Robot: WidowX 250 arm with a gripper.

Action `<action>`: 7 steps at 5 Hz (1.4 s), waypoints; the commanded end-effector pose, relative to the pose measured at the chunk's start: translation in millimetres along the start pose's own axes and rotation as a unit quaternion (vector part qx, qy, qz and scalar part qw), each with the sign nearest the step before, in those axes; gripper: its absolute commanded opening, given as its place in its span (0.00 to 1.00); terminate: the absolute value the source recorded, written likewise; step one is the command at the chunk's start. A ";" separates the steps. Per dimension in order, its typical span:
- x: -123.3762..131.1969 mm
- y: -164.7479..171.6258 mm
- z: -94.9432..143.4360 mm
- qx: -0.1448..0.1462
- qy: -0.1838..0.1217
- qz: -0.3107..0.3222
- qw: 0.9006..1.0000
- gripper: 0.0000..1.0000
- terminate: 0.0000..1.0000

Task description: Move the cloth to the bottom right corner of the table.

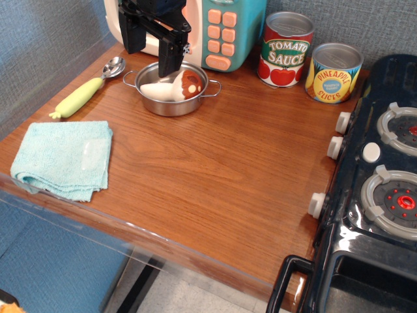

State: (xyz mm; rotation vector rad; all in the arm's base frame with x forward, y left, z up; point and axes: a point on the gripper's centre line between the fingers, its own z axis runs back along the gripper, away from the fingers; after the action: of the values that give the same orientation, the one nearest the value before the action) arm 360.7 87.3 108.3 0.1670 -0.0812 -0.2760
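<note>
The red-and-green can (285,49) by the back wall reads "TOMATO SAUCE" on its label. Just beside it, the yellow can (333,73) reads "PINEAPPLE SLICES" around a blue oval; the small print inside that oval is too fine to read.

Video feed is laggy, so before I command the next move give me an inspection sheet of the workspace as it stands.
Surface: wood-grain table, glossy, clear strip on near edge.
Job's things: cloth folded at near-left corner, untouched.
Clutter: steel pot holding toy mushroom; spoon; tomato sauce can; pineapple can; toy microwave.
Grippers: gripper above the pot, open, empty.
Cables: nothing seen.
Surroundings: black toy stove right; blue-grey wall behind.
</note>
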 end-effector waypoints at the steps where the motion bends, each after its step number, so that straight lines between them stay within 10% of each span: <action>1: 0.0 0.0 0.0 0.000 0.000 0.000 1.000 1.00 0.00; 4: -80.3 28.9 -11.4 0.000 -0.028 -0.013 1.000 1.00 0.00; 7: -125.8 46.4 -83.4 0.011 -0.033 0.011 0.999 1.00 0.00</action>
State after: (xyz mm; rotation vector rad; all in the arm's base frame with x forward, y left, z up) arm 258.5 175.2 15.7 0.1470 -0.1241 -0.2517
